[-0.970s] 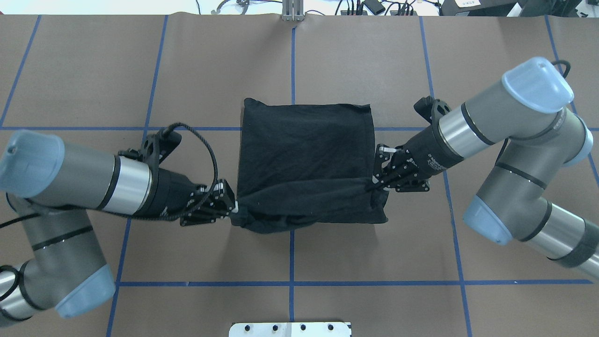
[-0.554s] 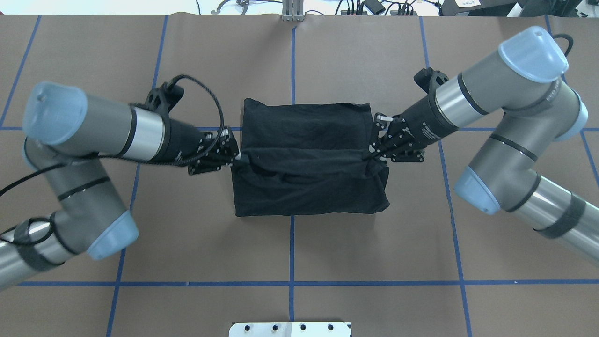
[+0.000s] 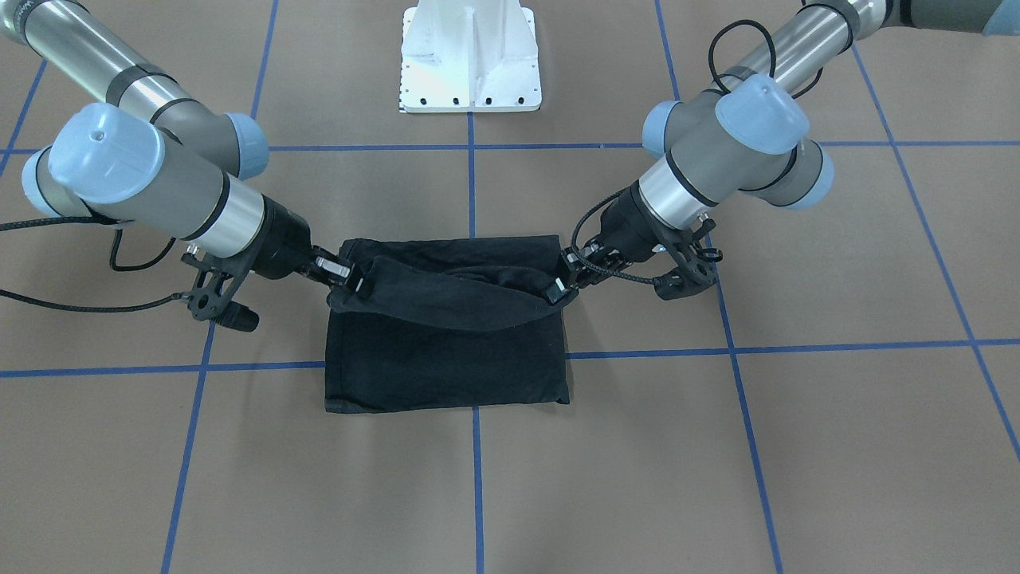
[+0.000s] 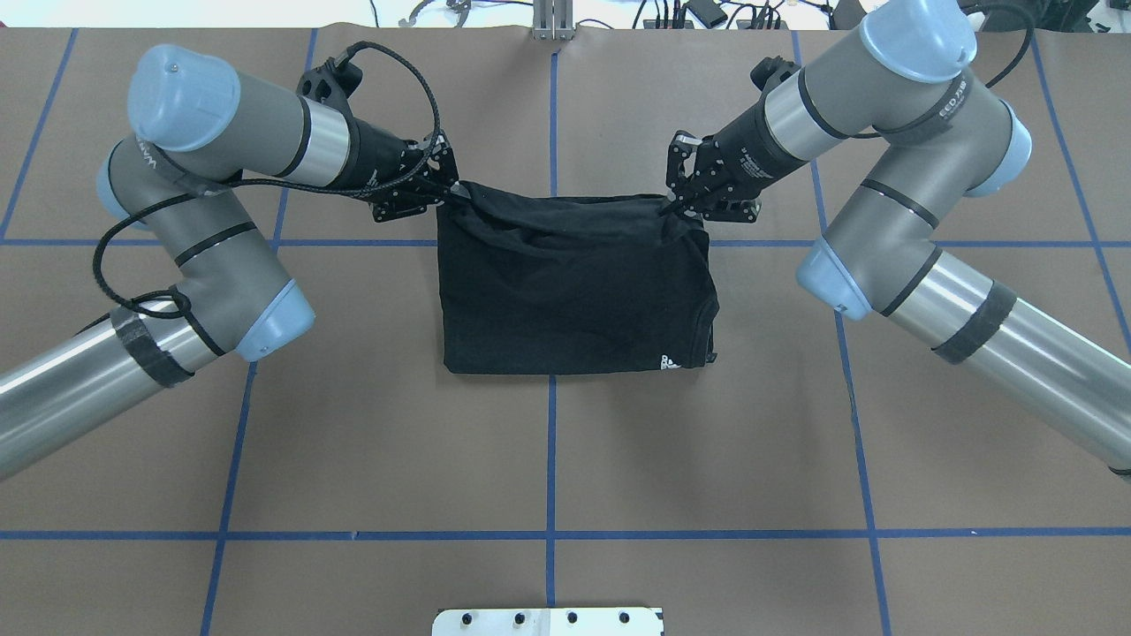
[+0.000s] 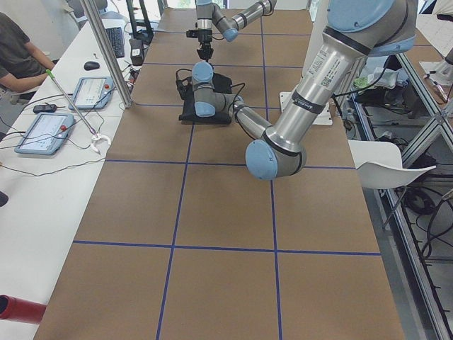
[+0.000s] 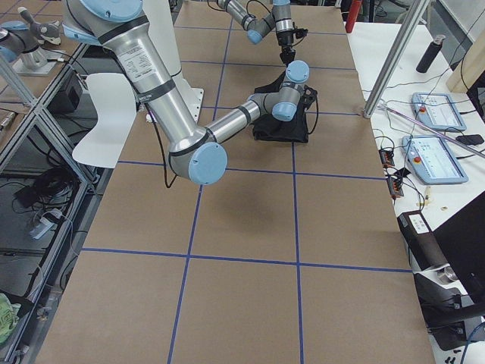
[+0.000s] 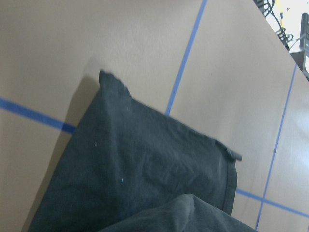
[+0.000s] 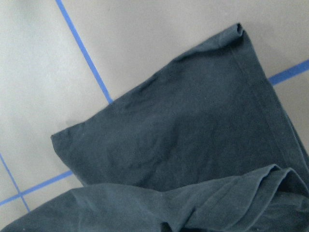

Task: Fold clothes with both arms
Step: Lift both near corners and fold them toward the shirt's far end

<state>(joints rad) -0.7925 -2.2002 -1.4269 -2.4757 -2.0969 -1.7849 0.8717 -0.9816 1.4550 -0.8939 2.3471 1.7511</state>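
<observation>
The clothes are one black T-shirt, folded into a rectangle at the table's middle, with a small white logo at its near right corner. My left gripper is shut on the folded-over layer's far left corner. Its far right corner is pinched in my right gripper, which is shut. In the front-facing view the held edge sags between the left gripper and the right gripper, above the lower layer. Both wrist views show black cloth on the brown table.
The white pedestal base stands at the robot's side of the table. Blue tape lines grid the brown surface. Cables lie past the far edge. A person sits at a side bench with tablets.
Both grippers have carried the shirt's held edge from the near side over to the far side, laying the upper layer across the lower one. Both arms have swung inward and forward.
</observation>
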